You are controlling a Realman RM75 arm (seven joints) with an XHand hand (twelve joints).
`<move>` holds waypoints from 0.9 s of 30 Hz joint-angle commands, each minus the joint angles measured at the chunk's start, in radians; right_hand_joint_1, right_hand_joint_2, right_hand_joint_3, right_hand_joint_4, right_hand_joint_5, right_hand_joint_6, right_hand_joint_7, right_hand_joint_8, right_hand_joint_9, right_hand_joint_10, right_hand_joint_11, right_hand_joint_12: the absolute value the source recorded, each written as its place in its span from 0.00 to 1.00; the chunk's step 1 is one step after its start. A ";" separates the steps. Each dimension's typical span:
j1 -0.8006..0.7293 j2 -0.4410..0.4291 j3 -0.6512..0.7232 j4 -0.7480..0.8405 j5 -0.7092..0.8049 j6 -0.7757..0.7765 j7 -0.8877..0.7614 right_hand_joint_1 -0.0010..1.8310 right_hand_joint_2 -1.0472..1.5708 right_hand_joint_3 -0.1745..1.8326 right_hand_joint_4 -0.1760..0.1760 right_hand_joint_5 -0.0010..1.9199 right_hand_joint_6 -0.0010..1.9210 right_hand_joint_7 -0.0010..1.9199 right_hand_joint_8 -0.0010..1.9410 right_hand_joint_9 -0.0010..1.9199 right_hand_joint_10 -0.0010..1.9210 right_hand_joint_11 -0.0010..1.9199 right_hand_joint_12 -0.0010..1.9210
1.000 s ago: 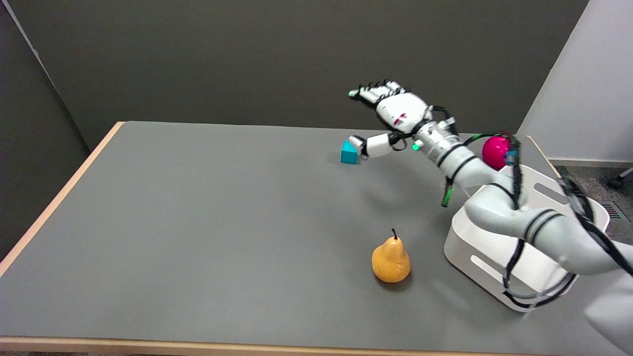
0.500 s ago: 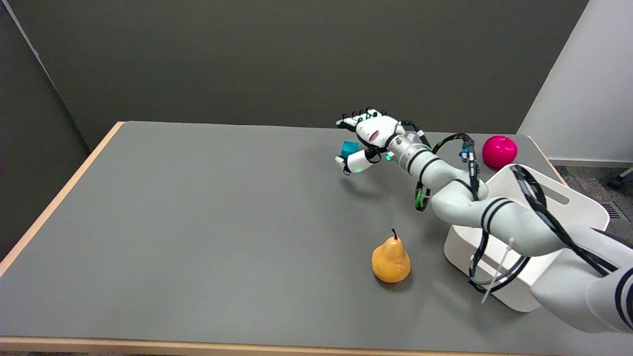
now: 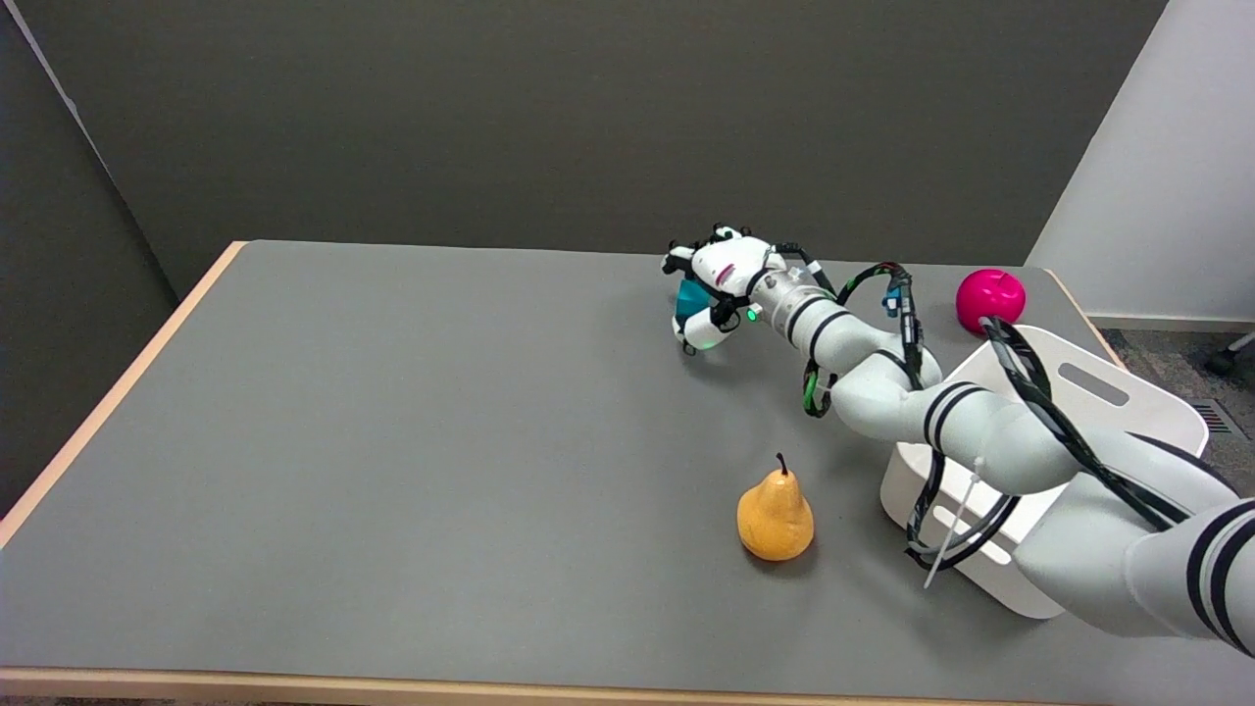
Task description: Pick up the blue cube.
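Hand now closed around blue cube

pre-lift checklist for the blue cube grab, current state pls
1. Right hand wrapped around the blue cube: ok, fingers over it, thumb below.
2. Grip firm on both sides: cannot tell, the hand hides most of the cube.
3. Cube off the table: cannot tell.
4. Pear out of the lift path: ok, well nearer the camera.
5. Pink ball and white bin away from the hand: ok, both off to the right.
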 commanded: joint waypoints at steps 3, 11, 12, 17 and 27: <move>0.026 -0.031 -0.018 -0.047 -0.005 0.017 -0.003 0.44 0.71 0.53 0.60 0.14 0.37 0.26 0.41 0.24 0.51 0.04 0.57; 0.016 -0.031 -0.018 -0.034 -0.005 0.017 -0.003 0.44 0.71 0.55 0.60 0.14 0.46 0.28 0.47 0.26 0.57 0.06 0.58; 0.015 -0.031 -0.018 -0.033 -0.005 0.017 -0.003 0.44 0.72 0.55 0.59 0.14 0.47 0.29 0.48 0.26 0.58 0.06 0.59; 0.006 -0.026 -0.015 -0.015 -0.007 0.022 -0.003 0.53 0.73 0.50 0.62 0.16 0.58 0.29 0.64 0.27 0.70 0.08 0.63; -0.030 0.012 0.027 0.113 -0.098 0.034 -0.003 0.60 0.85 0.25 0.44 0.27 0.86 0.36 0.83 0.35 0.85 0.13 0.87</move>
